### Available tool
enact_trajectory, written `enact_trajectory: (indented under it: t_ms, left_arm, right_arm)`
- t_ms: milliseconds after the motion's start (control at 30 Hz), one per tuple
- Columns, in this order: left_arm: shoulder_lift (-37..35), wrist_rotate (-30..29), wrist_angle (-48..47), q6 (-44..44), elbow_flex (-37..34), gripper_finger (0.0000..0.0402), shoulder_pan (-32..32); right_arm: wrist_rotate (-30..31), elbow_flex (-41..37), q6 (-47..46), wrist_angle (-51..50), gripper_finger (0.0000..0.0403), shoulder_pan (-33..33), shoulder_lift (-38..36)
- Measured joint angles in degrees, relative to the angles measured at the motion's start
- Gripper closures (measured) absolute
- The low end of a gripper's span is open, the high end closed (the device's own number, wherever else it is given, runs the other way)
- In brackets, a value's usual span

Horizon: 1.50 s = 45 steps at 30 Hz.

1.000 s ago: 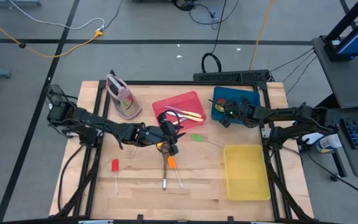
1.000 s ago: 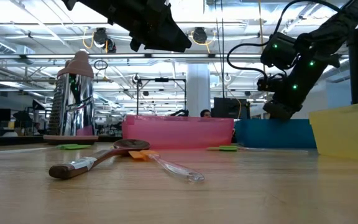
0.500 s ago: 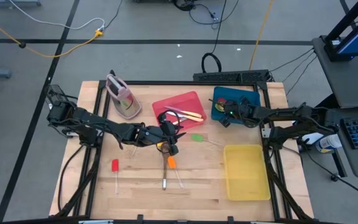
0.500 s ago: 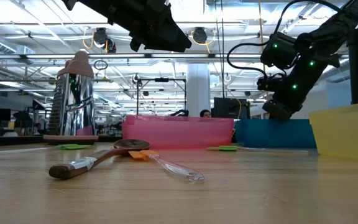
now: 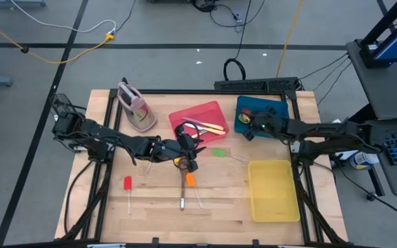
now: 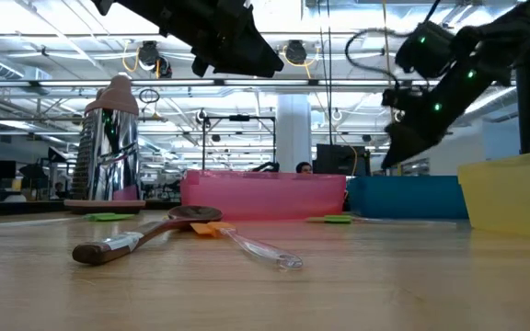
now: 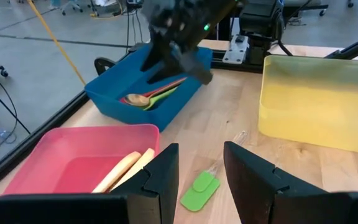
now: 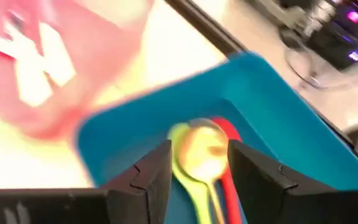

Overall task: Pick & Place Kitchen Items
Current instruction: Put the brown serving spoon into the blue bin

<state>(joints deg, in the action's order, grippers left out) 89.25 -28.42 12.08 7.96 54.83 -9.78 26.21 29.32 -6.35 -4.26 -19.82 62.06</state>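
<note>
We read no writing; our right gripper [image 5: 248, 131], fingers [image 8: 151, 177] released, hovers over stacked spoons [image 8: 199, 152] in the blue tray [image 5: 276, 109], upper right.

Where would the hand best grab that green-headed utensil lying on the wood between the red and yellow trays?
Probably on the clear handle, coming straight down from above. The green-headed utensil lies flat on the table, so only its top is free. Its head is broad and flat, while the slim handle running toward the yellow tray fits between two fingers. The left hand hangs nearest.
</note>
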Motion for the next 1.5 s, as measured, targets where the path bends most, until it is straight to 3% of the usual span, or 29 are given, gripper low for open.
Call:
enact_trajectory:
  t_ms: [333, 733, 967, 1233, 1500]
  left_arm:
    - [0.0, 0.0, -4.2, 7.4, 0.0, 0.027, -1.1]
    - [0.0, 0.2, -12.9, 25.1, 0.0, 0.027, -4.9]
    - [0.0, 5.0, -20.7, 41.8, 0.0, 0.027, -7.0]
    - [1.7, 6.5, -26.5, 59.3, 0.0, 0.027, -11.4]
    - [8.1, 18.8, -24.7, 73.3, 0.0, 0.027, -14.8]
  right_arm:
    - [-16.2, 0.1, -7.3, 5.2, 0.0255, 9.5, -6.1]
    - [-15.9, 0.2, -3.4, 15.3, 0.0258, 21.2, -1.8]
    - [-15.8, 0.2, -3.4, 20.3, 0.0259, 24.8, 4.4]
    - [-15.8, 0.2, -2.9, 28.2, 0.0264, 26.7, 11.0]
    - [-15.9, 0.3, -1.9, 29.3, 0.0266, 26.7, 14.4]
